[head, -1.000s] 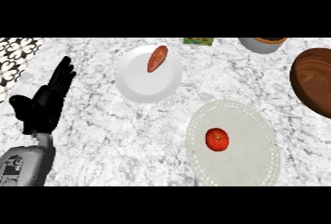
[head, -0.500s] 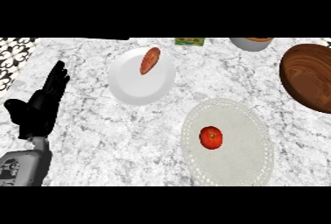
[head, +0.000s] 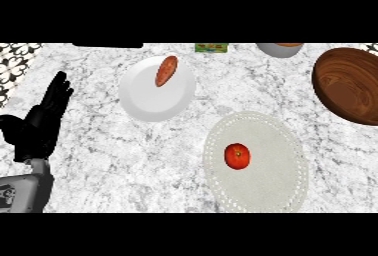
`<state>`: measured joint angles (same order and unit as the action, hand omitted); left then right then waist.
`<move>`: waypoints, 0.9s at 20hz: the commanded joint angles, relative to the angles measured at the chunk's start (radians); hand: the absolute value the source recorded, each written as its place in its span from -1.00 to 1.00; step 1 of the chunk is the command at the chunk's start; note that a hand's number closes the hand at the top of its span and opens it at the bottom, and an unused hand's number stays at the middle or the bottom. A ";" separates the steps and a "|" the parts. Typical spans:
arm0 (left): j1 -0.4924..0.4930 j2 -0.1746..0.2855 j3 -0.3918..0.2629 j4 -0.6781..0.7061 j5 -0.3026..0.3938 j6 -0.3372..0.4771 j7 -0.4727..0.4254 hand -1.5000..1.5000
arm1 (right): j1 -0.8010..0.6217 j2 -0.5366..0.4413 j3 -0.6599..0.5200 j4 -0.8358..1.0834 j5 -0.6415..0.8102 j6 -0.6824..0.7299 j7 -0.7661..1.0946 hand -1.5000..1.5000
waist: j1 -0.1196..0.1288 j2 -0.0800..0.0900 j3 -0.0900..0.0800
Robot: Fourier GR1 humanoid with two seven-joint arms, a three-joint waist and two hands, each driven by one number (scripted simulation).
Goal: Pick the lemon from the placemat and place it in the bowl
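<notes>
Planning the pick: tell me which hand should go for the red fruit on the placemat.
Right, probably. The red fruit on the placemat and the wooden bowl both lie toward the view's right, while the left hand rests open at the far left. The right hand is out of view, though.

A white marble counter (head: 111, 150) with grey veining fills nearly the whole view, evenly lit, with only soft shadows on it. At its far left corner lies a black-and-white patterned surface (head: 16, 57); a similar patterned sliver (head: 371, 47) shows at the far right corner.
</notes>
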<state>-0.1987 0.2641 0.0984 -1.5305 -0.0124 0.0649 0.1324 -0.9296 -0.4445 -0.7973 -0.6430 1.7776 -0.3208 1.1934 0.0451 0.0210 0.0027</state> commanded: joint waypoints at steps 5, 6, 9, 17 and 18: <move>0.031 0.001 0.021 -0.041 0.018 0.002 0.027 0.00 | 0.066 0.103 -0.159 0.017 -0.143 -0.211 0.052 -1.00 | -0.018 -0.014 0.000; -0.014 0.002 0.006 -0.006 -0.006 0.009 0.042 0.00 | 0.025 0.061 -0.155 0.029 -0.141 -0.204 0.034 -1.00 | -0.022 -0.011 -0.001; 0.014 -0.007 0.014 0.004 -0.016 0.024 -0.004 0.00 | 0.054 0.129 -0.159 -0.082 -0.156 -0.380 -0.034 -1.00 | -0.030 -0.015 -0.001; 0.060 -0.006 0.020 -0.005 0.003 0.002 -0.010 0.00 | 0.087 0.240 -0.160 -0.390 -0.183 -0.785 -0.161 -1.00 | -0.045 -0.028 -0.003; 0.066 0.011 0.039 -0.009 0.025 -0.018 -0.007 0.00 | 0.116 0.301 -0.154 -0.434 -0.195 -0.814 -0.169 -1.00 | -0.049 -0.031 -0.003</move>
<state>-0.1574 0.2748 0.1265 -1.5370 -0.0007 0.0555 0.1357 -0.8497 -0.2391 -0.9591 -0.9506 1.6021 -0.9115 0.9886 0.0073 -0.0033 0.0004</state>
